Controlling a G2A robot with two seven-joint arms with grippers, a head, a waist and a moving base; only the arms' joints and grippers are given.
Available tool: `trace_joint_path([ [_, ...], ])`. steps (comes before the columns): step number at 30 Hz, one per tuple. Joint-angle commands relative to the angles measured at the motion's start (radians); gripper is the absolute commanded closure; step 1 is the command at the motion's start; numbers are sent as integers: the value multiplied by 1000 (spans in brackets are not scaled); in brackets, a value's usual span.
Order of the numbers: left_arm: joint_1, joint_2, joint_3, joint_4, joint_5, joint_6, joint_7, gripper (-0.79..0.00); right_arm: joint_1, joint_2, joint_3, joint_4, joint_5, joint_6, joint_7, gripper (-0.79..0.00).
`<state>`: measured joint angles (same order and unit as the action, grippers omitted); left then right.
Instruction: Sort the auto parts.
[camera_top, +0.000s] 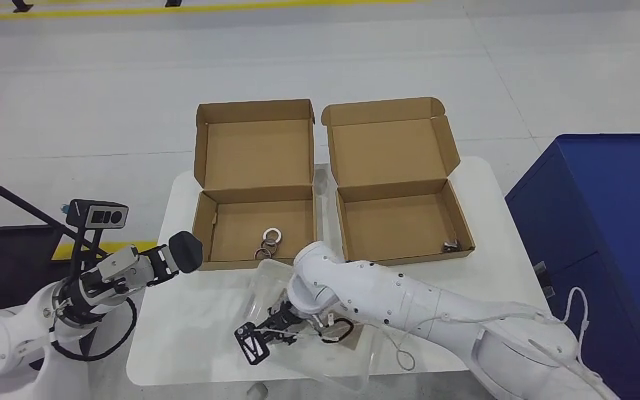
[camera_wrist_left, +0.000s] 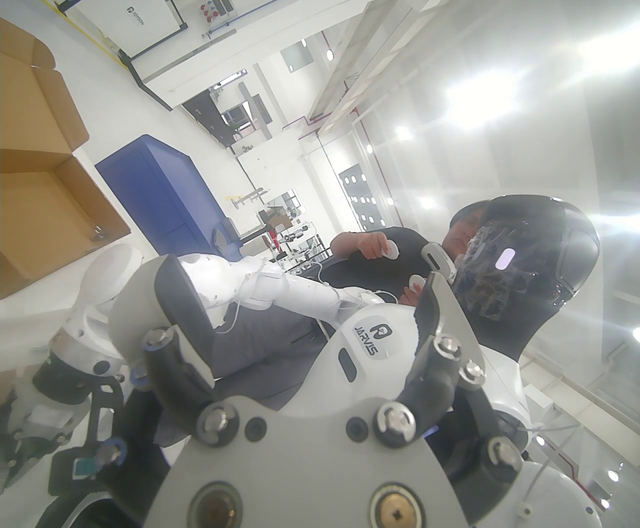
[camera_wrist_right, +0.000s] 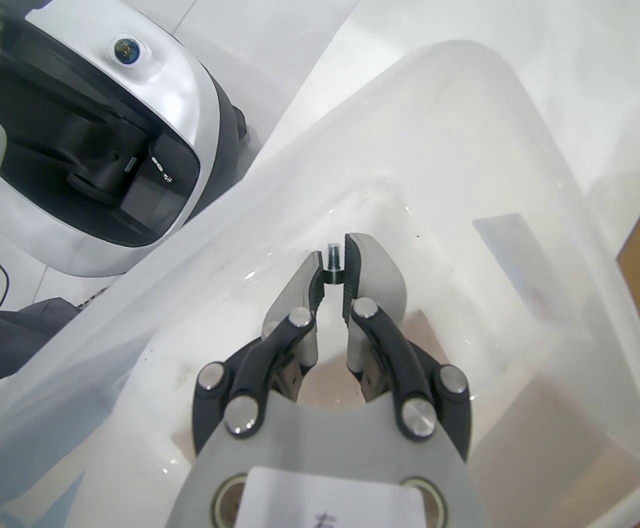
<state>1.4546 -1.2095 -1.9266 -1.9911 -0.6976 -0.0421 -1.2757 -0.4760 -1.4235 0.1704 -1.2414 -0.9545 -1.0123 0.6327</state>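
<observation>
My right gripper (camera_wrist_right: 332, 266) is shut on a small threaded bolt (camera_wrist_right: 332, 260), held by its dark head with the thread pointing past the fingertips. It is down inside a clear plastic bin (camera_wrist_right: 450, 165). From above, that gripper (camera_top: 252, 344) is at the bin's (camera_top: 258, 290) near-left corner. The left cardboard box (camera_top: 255, 228) holds metal rings (camera_top: 268, 240). In the right cardboard box (camera_top: 402, 225) a small metal part (camera_top: 450, 245) lies at a corner. My left gripper (camera_top: 186, 250) hovers by the table's left edge, open (camera_wrist_left: 305, 305) with nothing in it.
Both boxes have their lids folded back at the far side of the white table (camera_top: 185, 330). A blue cabinet (camera_top: 590, 230) stands close to the table's right edge. A label or card (camera_top: 338, 330) is fixed on the right gripper's body.
</observation>
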Motion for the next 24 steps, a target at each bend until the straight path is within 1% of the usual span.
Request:
trace_joint_path([
  [1,0,0,0,0,0,0,0,-785,13,34,3,-34,35,0,-1,0],
  [5,0,0,0,0,0,0,0,-785,25,103,30,-92,89,0,6,0],
  [6,0,0,0,0,0,0,0,-785,26,109,34,-98,91,0,8,0],
  [16,0,0,0,0,0,0,0,-785,26,109,34,-98,91,0,8,0],
  [19,0,0,0,0,0,0,0,-785,7,111,36,-94,86,11,-4,0],
  [24,0,0,0,0,0,0,0,-785,4,113,42,-51,113,23,44,0],
])
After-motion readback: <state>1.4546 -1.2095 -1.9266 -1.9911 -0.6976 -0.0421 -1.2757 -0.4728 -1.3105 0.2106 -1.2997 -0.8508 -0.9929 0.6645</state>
